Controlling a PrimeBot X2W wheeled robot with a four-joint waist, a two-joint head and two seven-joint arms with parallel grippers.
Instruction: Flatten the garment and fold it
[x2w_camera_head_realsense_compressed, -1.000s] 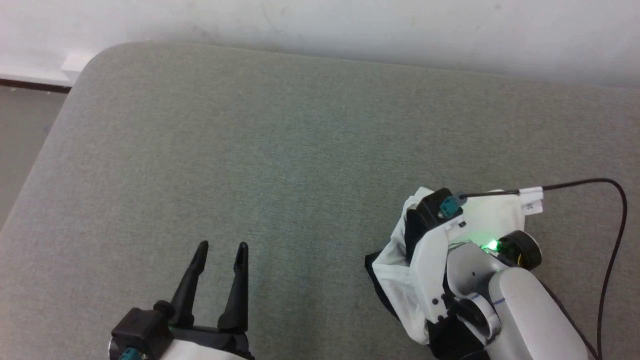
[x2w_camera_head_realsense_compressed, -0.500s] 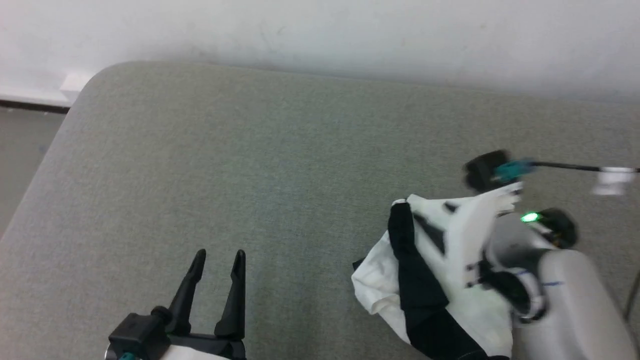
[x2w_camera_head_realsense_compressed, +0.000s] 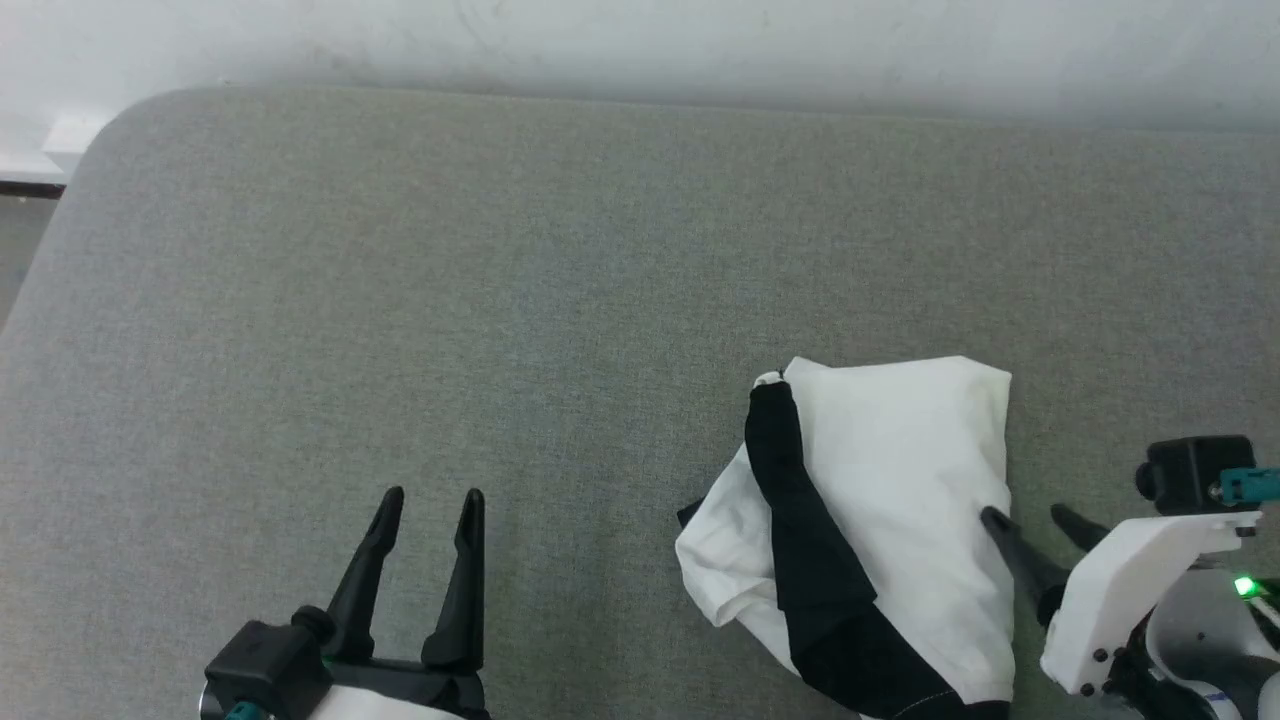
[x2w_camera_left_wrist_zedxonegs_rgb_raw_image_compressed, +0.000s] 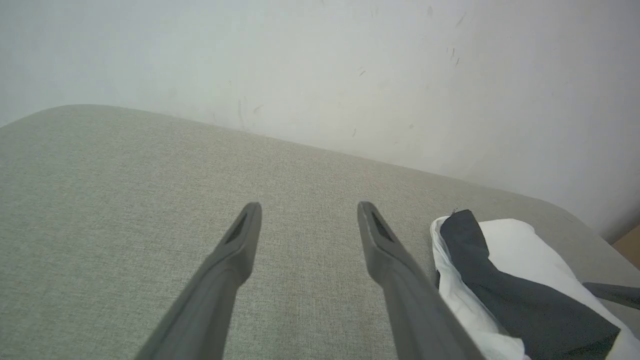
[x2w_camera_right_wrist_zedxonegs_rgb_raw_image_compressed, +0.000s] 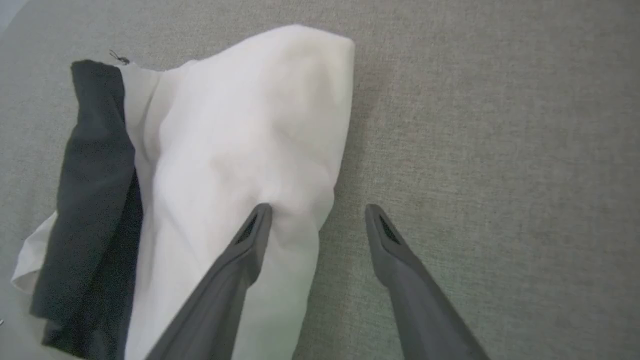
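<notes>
The garment (x2w_camera_head_realsense_compressed: 890, 480) lies bunched on the grey cushion, white cloth with a black strip running down its left side; it also shows in the left wrist view (x2w_camera_left_wrist_zedxonegs_rgb_raw_image_compressed: 505, 280) and the right wrist view (x2w_camera_right_wrist_zedxonegs_rgb_raw_image_compressed: 235, 150). My right gripper (x2w_camera_head_realsense_compressed: 1028, 516) stands open at the garment's right edge, one finger over the white cloth, the other over bare cushion, nothing held (x2w_camera_right_wrist_zedxonegs_rgb_raw_image_compressed: 318, 210). My left gripper (x2w_camera_head_realsense_compressed: 430, 495) is open well to the left of the garment, above bare cushion (x2w_camera_left_wrist_zedxonegs_rgb_raw_image_compressed: 309, 207).
The grey cushion (x2w_camera_head_realsense_compressed: 500, 280) spreads wide to the left and behind the garment. A white wall (x2w_camera_head_realsense_compressed: 640, 40) runs along its far edge. The cushion's rounded corner (x2w_camera_head_realsense_compressed: 90, 130) is at the upper left, with floor beyond it.
My right gripper let go of the garment, opened and drew back to the right. The garment dropped and now lies looser on the cushion. The head camera has shifted. The left gripper stays open.
</notes>
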